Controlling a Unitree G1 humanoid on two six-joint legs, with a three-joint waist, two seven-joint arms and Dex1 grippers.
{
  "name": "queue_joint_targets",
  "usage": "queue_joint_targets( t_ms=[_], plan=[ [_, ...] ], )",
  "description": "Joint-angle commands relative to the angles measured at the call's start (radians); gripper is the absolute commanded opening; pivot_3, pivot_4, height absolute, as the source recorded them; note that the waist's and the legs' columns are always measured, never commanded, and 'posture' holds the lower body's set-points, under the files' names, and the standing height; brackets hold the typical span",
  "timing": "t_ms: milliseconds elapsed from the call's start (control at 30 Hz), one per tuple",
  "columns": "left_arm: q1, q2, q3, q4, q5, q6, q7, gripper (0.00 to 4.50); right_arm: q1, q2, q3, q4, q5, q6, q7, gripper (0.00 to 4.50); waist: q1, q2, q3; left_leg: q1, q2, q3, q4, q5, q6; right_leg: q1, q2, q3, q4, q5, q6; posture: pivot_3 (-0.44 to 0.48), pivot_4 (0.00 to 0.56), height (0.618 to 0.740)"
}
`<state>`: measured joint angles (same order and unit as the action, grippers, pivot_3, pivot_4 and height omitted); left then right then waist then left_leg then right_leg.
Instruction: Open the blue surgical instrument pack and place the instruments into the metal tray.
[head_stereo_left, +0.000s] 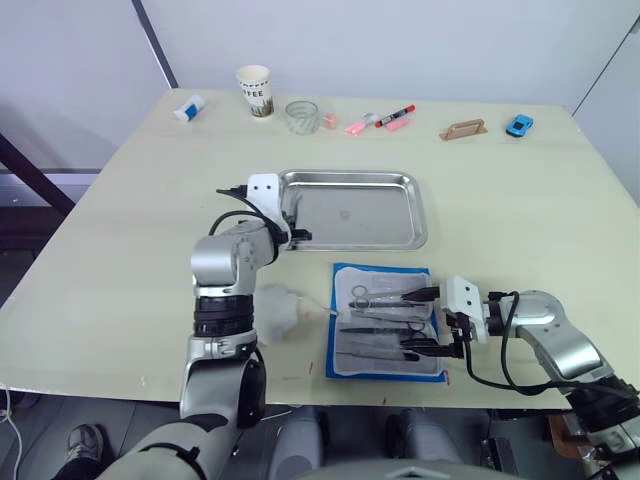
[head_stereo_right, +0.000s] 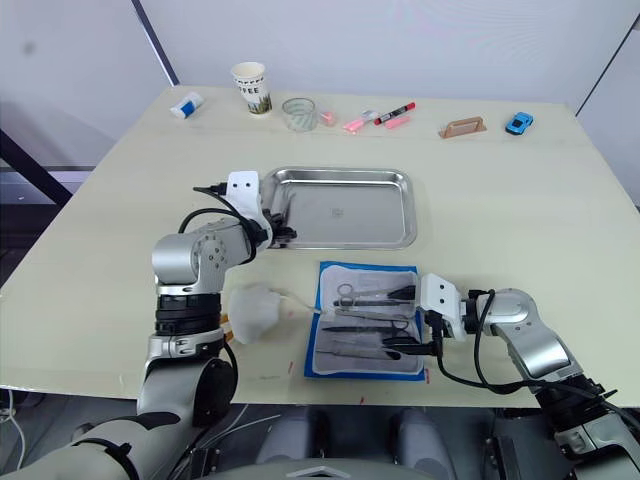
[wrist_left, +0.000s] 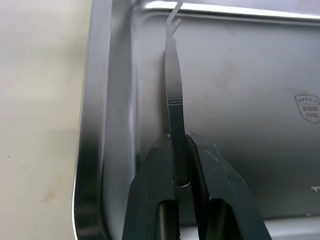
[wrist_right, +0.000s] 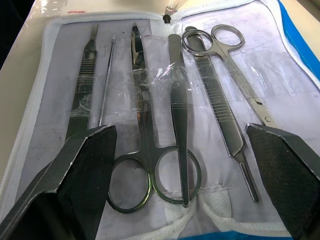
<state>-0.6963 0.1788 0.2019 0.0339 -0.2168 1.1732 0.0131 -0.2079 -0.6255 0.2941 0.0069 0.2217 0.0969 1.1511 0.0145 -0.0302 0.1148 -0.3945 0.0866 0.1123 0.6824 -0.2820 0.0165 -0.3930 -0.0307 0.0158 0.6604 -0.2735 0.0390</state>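
Over the left end of the metal tray (head_stereo_left: 352, 209), your left gripper (wrist_left: 181, 165) pinches a thin pair of tweezers (wrist_left: 172, 80); from the head camera they show only as a thin grey sliver. Your right gripper (head_stereo_left: 428, 320) hangs wide open over the right edge of the blue surgical instrument pack (head_stereo_left: 386, 321), which lies open near you on the pale table (head_stereo_left: 520, 220). Up close you can see the instruments (wrist_right: 175, 115) inside: scissors, forceps, thin tools. A paper cup (head_stereo_left: 255, 91) stands far away.
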Motion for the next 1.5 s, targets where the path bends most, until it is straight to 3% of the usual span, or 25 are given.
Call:
queue_joint_targets(
  t_ms=[33, 233, 467, 633, 800, 933, 1033, 1167, 1367, 1433, 1500],
  plan=[
    [-0.020, -0.004, 0.011, -0.016, 0.003, -0.015, 0.007, 1.04, 0.041, -0.023, 0.030, 0.055, -0.056, 0.031, 0.001, 4.50, 0.000, 0.000, 0.000, 0.000, 0.000, 0.000, 0.000, 0.000, 0.000, 0.000, 0.000, 0.000, 0.000, 0.000, 0.000, 0.000, 0.150, 0.740],
    [-0.011, 0.000, 0.029, -0.087, -0.015, 0.046, 0.005, 3.84, 0.036, -0.021, 0.029, 0.060, -0.055, 0.030, 0.001, 4.50, -0.001, 0.000, 0.000, 0.000, 0.000, 0.000, 0.000, 0.000, 0.000, 0.000, 0.000, 0.000, 0.000, 0.000, 0.000, 0.000, 0.150, 0.740],
    [-0.014, 0.004, 0.066, -0.232, -0.076, 0.165, -0.043, 3.84, 0.032, -0.016, 0.029, 0.065, -0.056, 0.027, -0.002, 4.50, 0.000, 0.000, 0.000, 0.000, 0.000, 0.000, 0.000, 0.000, 0.000, 0.000, 0.000, 0.000, 0.000, 0.000, 0.000, 0.000, 0.150, 0.740],
    [0.034, 0.111, 0.018, -0.302, -0.145, 0.106, -0.201, 3.84, 0.025, -0.012, 0.030, 0.074, -0.057, 0.022, -0.001, 4.50, -0.002, 0.000, 0.000, 0.000, 0.000, -0.001, 0.000, 0.000, 0.000, 0.000, 0.000, 0.000, 0.000, 0.000, 0.000, 0.000, 0.150, 0.740],
    [0.116, 0.225, -0.021, -0.322, -0.198, -0.135, -0.435, 3.84, 0.023, -0.012, 0.027, 0.079, -0.055, 0.018, 0.002, 4.50, 0.000, 0.000, 0.000, 0.000, 0.000, -0.001, 0.000, 0.000, 0.000, 0.000, -0.001, 0.000, 0.000, 0.000, 0.000, 0.000, 0.150, 0.740],
    [0.200, 0.358, -0.037, -0.301, -0.296, -0.323, -0.796, 3.84, 0.023, -0.012, 0.023, 0.080, -0.053, 0.013, 0.001, 4.50, -0.002, 0.001, 0.001, 0.000, 0.000, 0.000, 0.000, 0.000, 0.000, 0.000, -0.001, 0.000, 0.000, 0.000, 0.000, 0.000, 0.150, 0.740],
    [0.244, 0.451, -0.100, -0.275, -0.307, -0.443, -1.003, 3.84, 0.027, -0.011, 0.020, 0.075, -0.051, 0.015, -0.003, 4.50, -0.001, 0.001, 0.001, 0.000, 0.000, 0.001, -0.001, 0.000, 0.000, -0.001, -0.001, -0.001, 0.000, 0.000, -0.001, 0.000, 0.150, 0.740],
    [0.259, 0.529, -0.197, -0.206, -0.258, -0.583, -1.174, 3.84, 0.032, -0.010, 0.014, 0.065, -0.050, 0.019, -0.008, 4.50, 0.001, 0.001, 0.001, 0.000, 0.000, 0.000, 0.000, 0.000, 0.000, 0.000, -0.001, -0.001, 0.000, 0.000, -0.001, 0.000, 0.150, 0.740],
    [0.221, 0.537, -0.346, -0.158, -0.174, -0.649, -1.231, 3.84, 0.052, -0.018, 0.002, 0.036, -0.048, 0.030, -0.018, 4.50, 0.002, 0.001, 0.001, 0.000, 0.000, 0.001, 0.000, -0.001, 0.001, 0.000, -0.001, -0.001, 0.000, 0.000, 0.000, 0.000, 0.150, 0.740],
    [0.205, 0.514, -0.366, -0.156, -0.172, -0.607, -1.201, 3.34, 0.062, -0.021, -0.002, 0.023, -0.047, 0.035, -0.023, 4.50, 0.001, 0.001, 0.001, 0.000, 0.000, 0.001, 0.000, -0.002, 0.003, -0.001, -0.001, 0.000, 0.000, 0.000, 0.000, 0.000, 0.150, 0.740],
    [0.197, 0.507, -0.398, -0.158, -0.144, -0.607, -1.186, 3.25, 0.071, -0.024, -0.005, 0.011, -0.045, 0.040, -0.027, 4.50, 0.001, 0.001, 0.001, -0.001, 0.000, 0.000, 0.000, -0.002, 0.004, -0.001, -0.001, 0.000, 0.000, 0.000, 0.000, 0.000, 0.150, 0.740]
  ],
)
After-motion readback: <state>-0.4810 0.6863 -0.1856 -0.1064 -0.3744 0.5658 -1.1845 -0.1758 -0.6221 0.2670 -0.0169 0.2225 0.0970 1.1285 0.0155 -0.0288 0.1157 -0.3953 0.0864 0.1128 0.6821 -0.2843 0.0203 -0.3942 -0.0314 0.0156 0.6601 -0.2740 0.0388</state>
